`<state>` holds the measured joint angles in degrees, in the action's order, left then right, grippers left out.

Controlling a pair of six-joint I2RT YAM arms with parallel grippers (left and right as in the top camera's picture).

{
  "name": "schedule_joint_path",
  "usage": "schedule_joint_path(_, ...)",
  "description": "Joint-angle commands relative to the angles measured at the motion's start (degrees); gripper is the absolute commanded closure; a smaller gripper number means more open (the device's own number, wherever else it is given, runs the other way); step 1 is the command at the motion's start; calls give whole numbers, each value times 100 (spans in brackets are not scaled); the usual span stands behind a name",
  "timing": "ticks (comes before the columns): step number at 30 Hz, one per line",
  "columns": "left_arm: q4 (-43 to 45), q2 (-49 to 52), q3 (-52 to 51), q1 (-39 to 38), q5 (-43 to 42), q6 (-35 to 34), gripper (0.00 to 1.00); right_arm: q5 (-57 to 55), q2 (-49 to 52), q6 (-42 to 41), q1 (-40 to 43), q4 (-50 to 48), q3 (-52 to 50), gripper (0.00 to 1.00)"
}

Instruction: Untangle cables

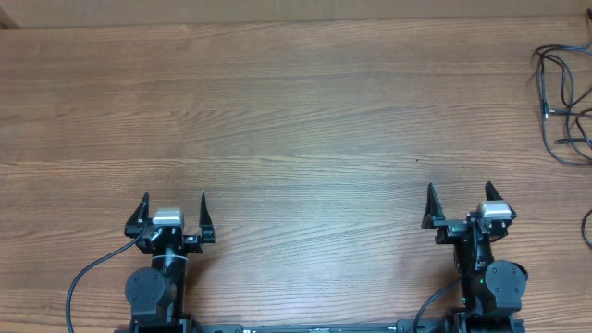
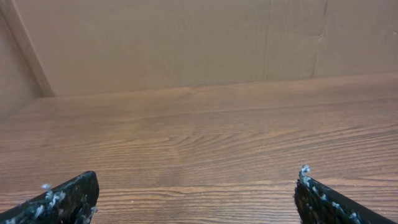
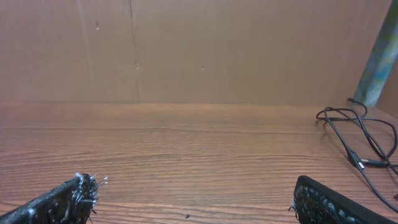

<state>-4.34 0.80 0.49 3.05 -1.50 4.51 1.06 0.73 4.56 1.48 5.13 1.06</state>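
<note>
1. Left gripper [image 1: 174, 199] and right gripper [image 1: 460, 190] gape fully, holding nothing.
2. Thin black tangled cables [image 1: 564, 102] lie at two o'clock on the brown wooden table [image 1: 296, 120].
3. Likely light and limp; pinch one strand near a metal-tipped plug [image 3: 364, 162].

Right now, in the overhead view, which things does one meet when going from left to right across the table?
left tool, open → right tool, open → cables, lying loose near the far right edge of the wooden table.
</note>
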Motion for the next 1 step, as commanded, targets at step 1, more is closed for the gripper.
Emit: schedule_joint_path(1,-11,-55,-22,31,-2,66,0,-48,-44,44,20,-35,-59,0)
